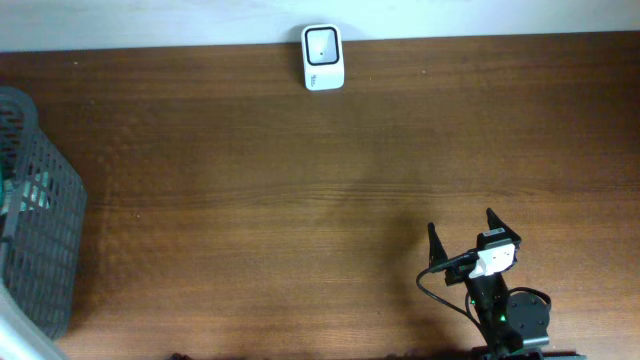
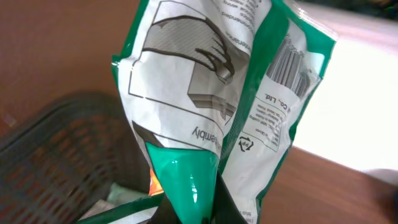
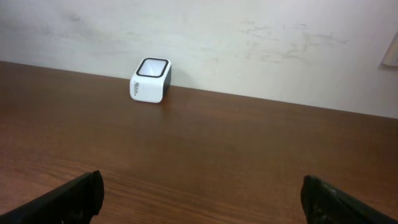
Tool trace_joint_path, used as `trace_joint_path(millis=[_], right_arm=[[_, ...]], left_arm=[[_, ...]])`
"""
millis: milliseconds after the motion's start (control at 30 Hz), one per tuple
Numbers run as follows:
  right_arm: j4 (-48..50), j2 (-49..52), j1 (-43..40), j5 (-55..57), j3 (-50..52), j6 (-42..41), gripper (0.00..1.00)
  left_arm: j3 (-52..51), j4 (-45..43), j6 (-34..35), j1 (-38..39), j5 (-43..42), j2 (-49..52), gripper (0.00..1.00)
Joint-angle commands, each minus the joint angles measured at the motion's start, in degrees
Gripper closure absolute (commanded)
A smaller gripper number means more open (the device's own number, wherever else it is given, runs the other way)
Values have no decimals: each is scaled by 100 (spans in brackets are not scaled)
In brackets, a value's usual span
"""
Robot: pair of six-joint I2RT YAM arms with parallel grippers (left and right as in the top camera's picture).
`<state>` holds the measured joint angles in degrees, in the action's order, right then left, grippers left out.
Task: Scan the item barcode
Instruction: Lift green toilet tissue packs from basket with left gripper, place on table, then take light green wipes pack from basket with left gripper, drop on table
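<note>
Left pincer (image 2: 193,215): pinched nearly shut on the bottom end of a green and white packet (image 2: 205,106). We see only a dark sliver of its fingers under the foil.

Right pincer (image 3: 205,205): jaws spread wide with nothing between them, low over the table (image 1: 250,200).

Packet, from the left pincer: it stands straight out ahead of the fingertips with its long axis running away from the grip. It is crumpled and folded down the middle.

Barcode (image 2: 292,62): on the panel to the right of the fold, near the end farthest from the left pincer. It is turned partly aside and we cannot read it whole.

Basket (image 2: 62,162): below and to the left of the left pincer, so we judge the packet is lifted just clear of it.

Scanner (image 1: 323,57): ahead and to the left of the right pincer, well apart, against the far wall, with its dark window facing upward.

Scanner, from the left pincer: not in the left wrist view. Overhead does not show that arm clearly, so we cannot tell the bearing.

What the move turns on: we judge the holding arm must carry the packet across and lay it on the table with the barcode panel up.
</note>
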<state>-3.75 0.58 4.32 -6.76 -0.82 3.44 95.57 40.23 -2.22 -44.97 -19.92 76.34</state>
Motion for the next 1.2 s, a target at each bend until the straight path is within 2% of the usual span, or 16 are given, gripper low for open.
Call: trace_joint_path(millis=[0, 100, 167, 267, 367, 533, 633, 700, 733, 767, 833, 900, 1067, 1100, 1167], right_arm=[[13, -39, -22, -11, 50, 17, 1], [13, -39, -22, -11, 50, 17, 2], [13, -39, -22, -11, 50, 17, 2], [13, -39, -22, -11, 50, 17, 2], [13, -39, -22, -9, 50, 17, 2], [13, -39, -22, -11, 50, 17, 2], [13, -39, -22, -11, 50, 17, 2], [13, -39, -22, -11, 50, 17, 2], [13, -39, -22, -11, 50, 17, 2], [13, -39, -22, -9, 50, 17, 2], [13, -39, -22, -9, 50, 17, 2], [13, -39, -22, -9, 50, 17, 2], [13, -39, -22, -11, 50, 17, 2], [13, -39, -22, -11, 50, 17, 2], [13, -39, -22, -11, 50, 17, 2]], left_arm=[[26, 142, 162, 1014, -90, -660, 100], [-42, 1193, 162, 2498, -70, -592, 100], [-326, 1543, 160, 3340, 50, -518, 100], [-1137, 1611, 160, 4677, 920, -485, 100], [-1915, 1600, 179, 5571, 1016, -122, 100], [-2221, 844, -107, 7005, 1008, 1244, 100], [-2221, 146, -107, 7615, 925, 2277, 100], [-2218, -168, -105, 7737, 927, 2599, 100], [-2221, -262, -105, 7746, 925, 2677, 62], [-2218, -330, -105, 7744, 931, 2728, 1], [-2041, -299, -101, 7632, 1095, 2719, 1], [-1408, 162, -103, 7357, 1095, 2710, 1], [1574, 2208, -111, 6367, 1078, 2708, 1], [2190, 2621, -334, 6129, 1082, 2708, 1], [3484, 3403, -313, 5407, 1499, 2704, 1]])
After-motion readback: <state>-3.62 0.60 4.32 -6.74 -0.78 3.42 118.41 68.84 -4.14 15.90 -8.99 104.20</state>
